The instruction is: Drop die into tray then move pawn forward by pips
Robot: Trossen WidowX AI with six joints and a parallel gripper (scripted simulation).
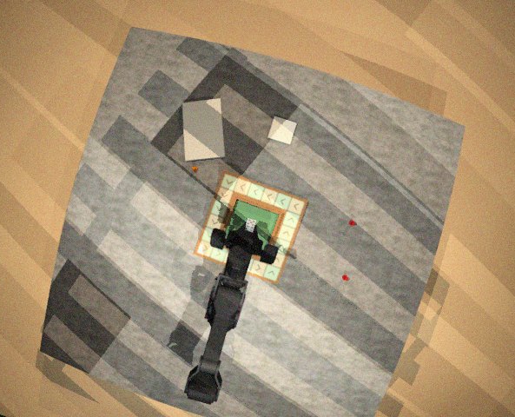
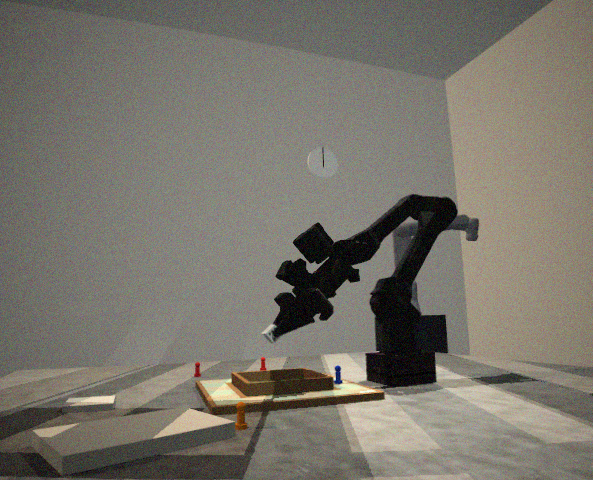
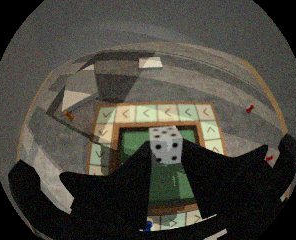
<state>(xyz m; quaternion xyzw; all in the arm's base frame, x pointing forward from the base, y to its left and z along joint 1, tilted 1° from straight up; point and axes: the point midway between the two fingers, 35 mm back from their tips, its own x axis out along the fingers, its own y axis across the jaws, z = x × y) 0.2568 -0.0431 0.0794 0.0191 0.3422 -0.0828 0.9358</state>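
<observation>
Arm (image 2: 389, 227) tilted, die (image 3: 166, 144) above tray (image 2: 281, 382)

die (image 3: 166, 144): white, black pips, being held aloft over tray | tray (image 2: 282, 381): brown-walled, green floor, mid-board | board (image 2: 291, 398): lying flat | pawn (image 2: 337, 374): blue, standing upright on board edge square

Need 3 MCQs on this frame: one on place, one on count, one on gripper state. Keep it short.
1. Where is the die?
A. lying in the tray
B. held above the tray
C. on the table beside the board

2. How many red pawns stand off the board?
A. none
B. two
C. four

3. The gripper is:
A. open, holding nothing
B. shut on nothing
C. shut on the die

Key: 1 B, the exterior view shows the die high over the tray. 2 B, one red pawn and another stand on the table. 3 C, the wrist view shows the fingers clamping the die.
</observation>
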